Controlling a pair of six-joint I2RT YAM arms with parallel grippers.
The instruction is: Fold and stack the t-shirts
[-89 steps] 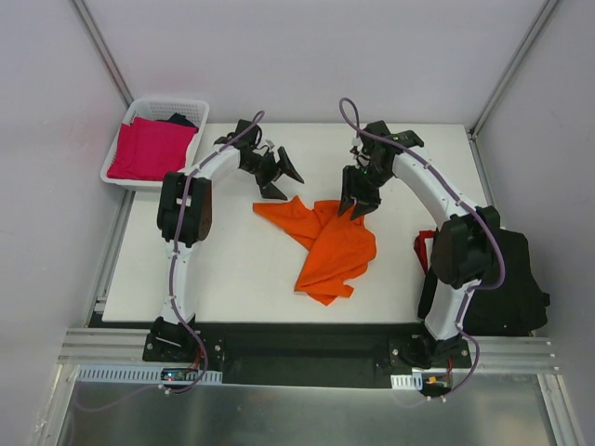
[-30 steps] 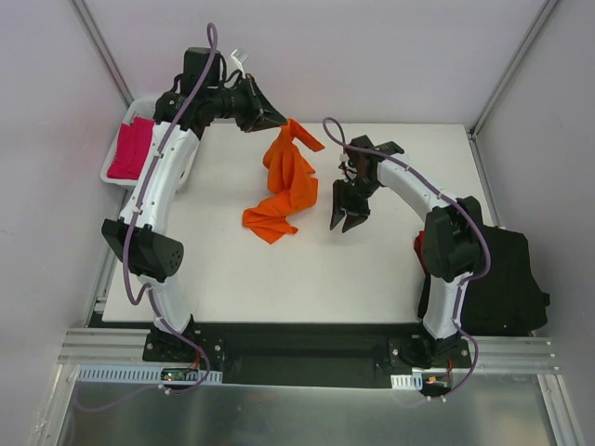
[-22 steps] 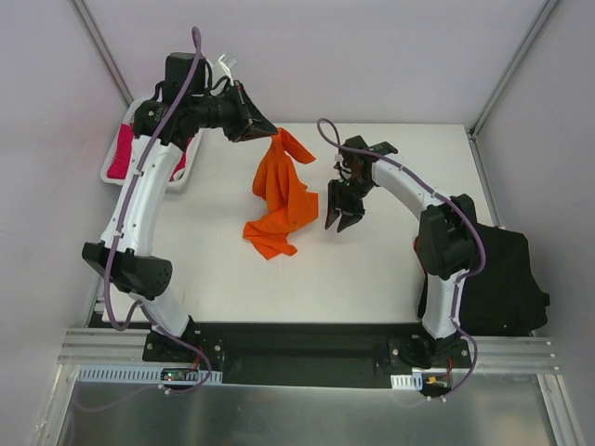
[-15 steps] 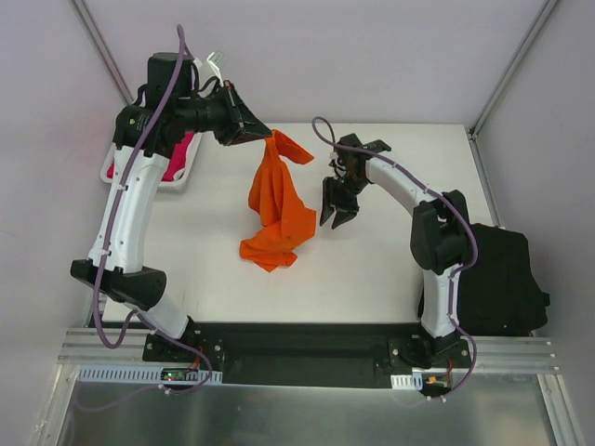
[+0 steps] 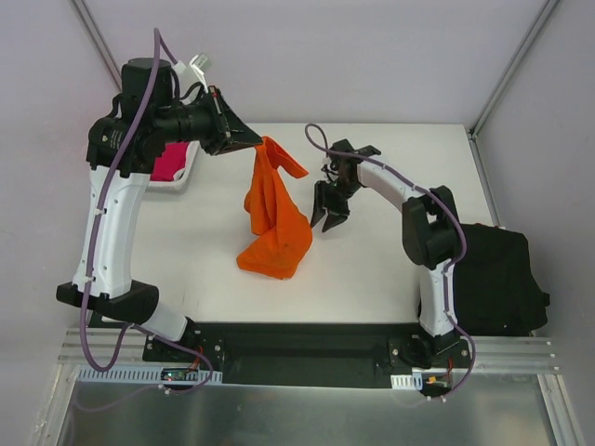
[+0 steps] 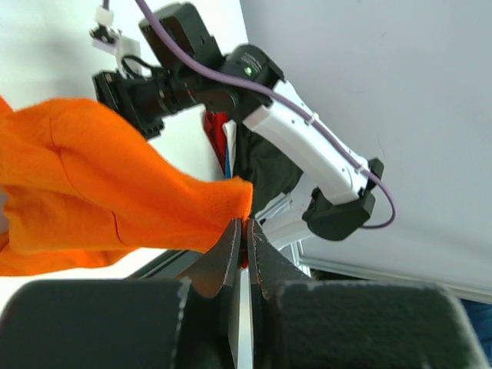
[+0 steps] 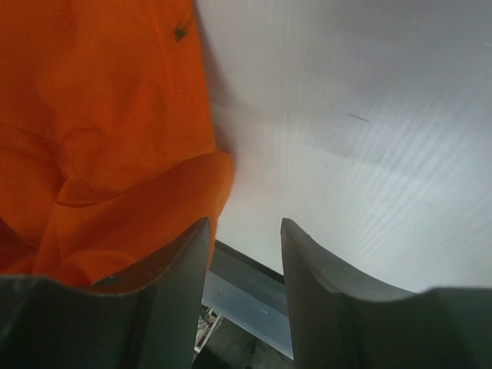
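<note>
Barely begun: the bright orange cloth t-shirt (image 5: pixel 274 223) dangles unfolded, pinched by fingers of the left gripper (image 5: pixel 255 142); the right gripper (image 5: pixel 322 223) is beside it, fingers parted, empty.

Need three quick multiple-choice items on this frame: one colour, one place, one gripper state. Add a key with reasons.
1. The shirt hanging from the left gripper is:
A. pink
B. orange
C. black

2. The black pile lies:
A. at the far left
B. in the centre
C. at the near right, beside the right arm

3. The right gripper is:
A. shut on cloth
B. open and empty
C. shut and empty

Key:
1 B: the cloth pinched in the shut left jaws is bright orange.
2 C: the top view shows the dark heap beside that arm's lower part.
3 B: bare table shows between its spread fingers, and the cloth is only beside them.
</note>
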